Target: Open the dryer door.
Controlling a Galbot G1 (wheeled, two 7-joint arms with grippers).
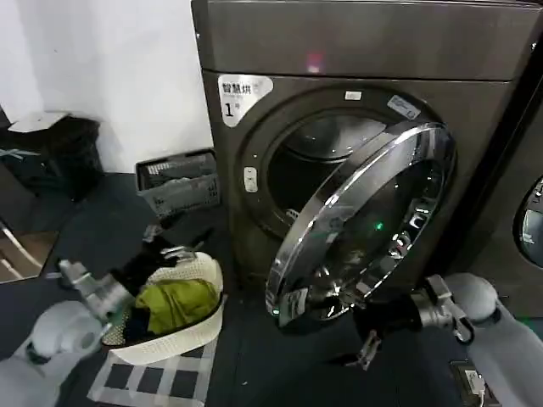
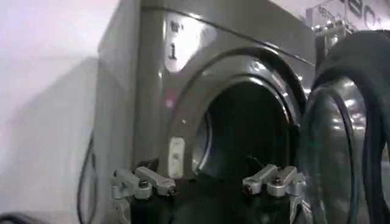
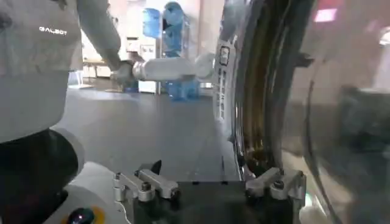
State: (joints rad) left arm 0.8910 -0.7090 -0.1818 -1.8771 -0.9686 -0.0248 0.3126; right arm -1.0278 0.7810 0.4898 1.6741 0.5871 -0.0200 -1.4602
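The dryer (image 1: 365,42) is dark grey-brown, with a white "1" sticker (image 1: 242,95) and a small pink light (image 1: 315,61). The dryer door (image 1: 361,225), a chrome ring around dark glass, stands swung out on its right-hand hinge, so the drum opening (image 1: 310,165) is bare. My right gripper (image 1: 361,331) is low at the door's bottom edge. In the right wrist view it (image 3: 211,185) is open, with the chrome rim (image 3: 244,122) beside one finger and nothing between the fingers. My left gripper (image 1: 170,242) hovers over the basket, open (image 2: 208,182), facing the drum opening (image 2: 244,128).
On the floor left of the dryer sits a white laundry basket (image 1: 199,326) holding clothes, on a checked mat (image 1: 144,377). A grey crate (image 1: 178,182) and a black bin (image 1: 59,153) stand by the wall. A neighbouring dark machine (image 1: 530,220) is at the right edge.
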